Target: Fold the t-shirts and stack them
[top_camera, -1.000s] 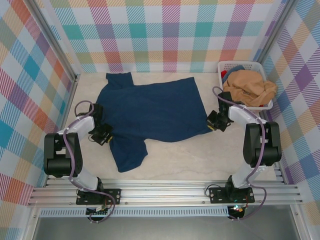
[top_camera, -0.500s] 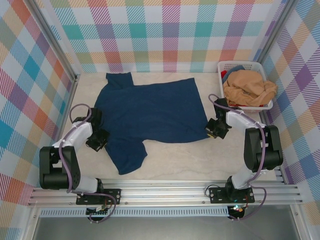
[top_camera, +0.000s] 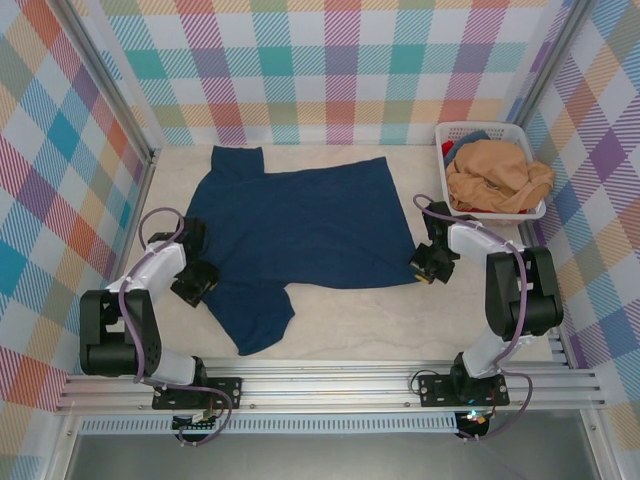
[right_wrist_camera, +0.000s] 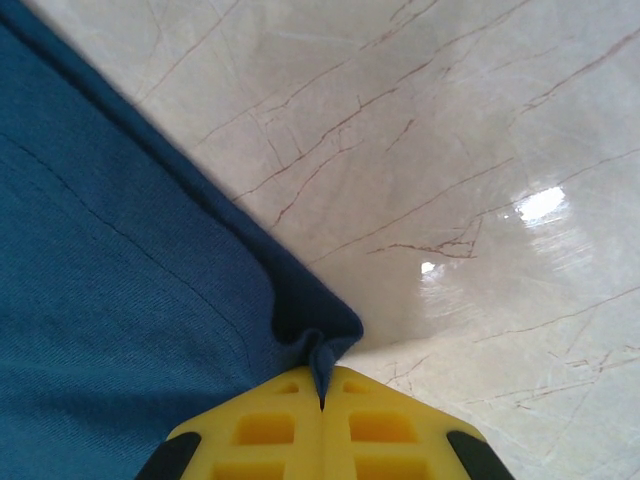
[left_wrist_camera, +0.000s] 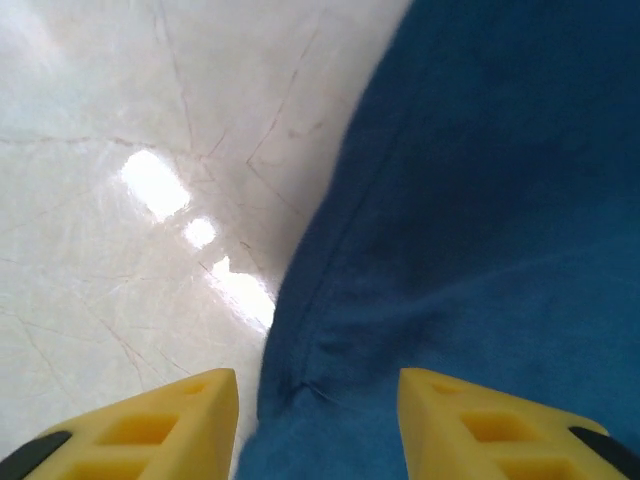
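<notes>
Navy t-shirt (top_camera: 300,225) spread flat on pale veined counter (top_camera: 400,310), hem corner pinched by clenched right claw (right_wrist_camera: 322,405), side edge straddled by released left claw (left_wrist_camera: 316,388), tan-orange t-shirt (top_camera: 495,172) crumpled in slotted basket (top_camera: 455,130).

Spread jaws straddle the edge of the navy t-shirt (left_wrist_camera: 480,220).

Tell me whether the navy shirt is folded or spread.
Spread: the navy shirt lies flat across the table, sleeves out, nothing doubled over.

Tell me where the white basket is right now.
In the top view, the white basket sits in the far right corner of the table, holding the tan-orange shirt.
</notes>
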`<state>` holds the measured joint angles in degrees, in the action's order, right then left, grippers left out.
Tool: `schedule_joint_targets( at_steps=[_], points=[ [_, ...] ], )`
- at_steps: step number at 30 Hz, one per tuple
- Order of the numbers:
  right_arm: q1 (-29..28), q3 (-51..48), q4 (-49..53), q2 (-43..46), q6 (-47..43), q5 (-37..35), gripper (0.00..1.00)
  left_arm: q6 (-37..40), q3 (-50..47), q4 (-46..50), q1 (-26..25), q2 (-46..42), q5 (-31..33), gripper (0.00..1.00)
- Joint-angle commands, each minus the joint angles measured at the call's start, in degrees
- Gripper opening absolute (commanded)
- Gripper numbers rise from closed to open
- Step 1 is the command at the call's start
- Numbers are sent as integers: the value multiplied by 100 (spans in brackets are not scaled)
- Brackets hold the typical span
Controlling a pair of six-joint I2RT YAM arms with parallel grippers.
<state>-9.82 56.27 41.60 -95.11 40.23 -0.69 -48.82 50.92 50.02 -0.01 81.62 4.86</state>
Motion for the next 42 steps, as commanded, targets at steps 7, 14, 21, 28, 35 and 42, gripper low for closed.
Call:
schedule_joint_targets(
  at_steps=[7,14,21,28,35,42],
  points=[
    [-46,461,142,-205,-192,74,0,177,222,1212,-961,-972,-505,38],
    [-47,506,351,-459,-143,157,0,-729,-827,684,-1787,-1408,-590,44],
    [88,187,668,175,-22,-426,17,-509,303,227,-959,-302,-364,45],
    [-671,1117,668,432,-462,-787,48,-232,1579,-201,100,1317,-430,44],
    [-854,2531,-576,-1492,-894,391,28,-253,3118,-693,180,2919,-593,45],
    [-781,4047,140,-2976,-614,255,28,104,4408,-329,210,4328,-776,44]
  ],
)
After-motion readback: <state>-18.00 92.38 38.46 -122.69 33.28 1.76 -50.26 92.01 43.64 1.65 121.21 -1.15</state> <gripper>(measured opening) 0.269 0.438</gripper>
